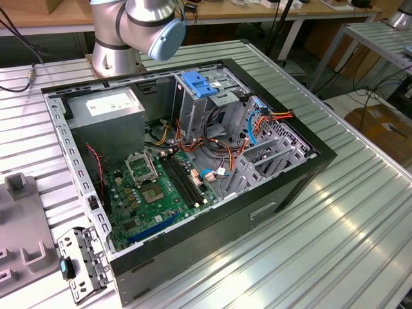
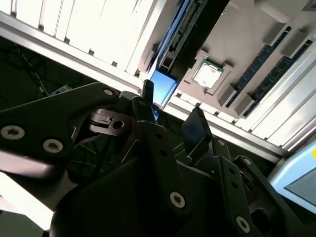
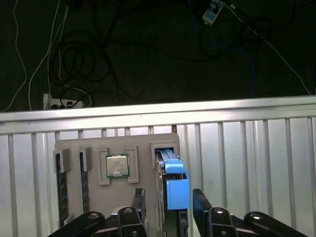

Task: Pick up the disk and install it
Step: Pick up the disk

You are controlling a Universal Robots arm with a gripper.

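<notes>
**A:** Where is the disk sitting?

**B:** In the first wrist view the disk (image 3: 174, 173) is standing on its edge in a narrow slot of the grey tray (image 3: 148, 143), and it is wearing a blue bracket (image 3: 177, 195). Standing that way, it is offering its two flat faces to the fingers, which I'm guessing is why the slot is there.

**A:** And the gripper?

**B:** The gripper (image 3: 169, 201) is hanging just over the tray with its fingers (image 3: 199, 197) partly open, one on each side of the disk. They are gripping nothing. One finger is coming very near the bracket, but neither seems to be pressing on it.

**A:** What else is the tray carrying?

**B:** A processor chip (image 3: 117, 165) is lying flat in a square pocket. Two memory sticks (image 3: 61, 173) are standing in slots of their own beside it. The tray itself is resting on the slatted table (image 3: 247, 148), near its edge.

**A:** And the place the disk is going?

**B:** In the exterior view the computer case (image 1: 257, 199) is lying open. It is holding a circuit board (image 1: 154, 187), a grey power box (image 1: 106, 106), bundles of wires (image 1: 219, 138) and a metal cage (image 1: 193, 109) with a blue handle (image 1: 198, 84). With the disk sitting in the tray, I'm judging the pick-up as not yet made
</notes>
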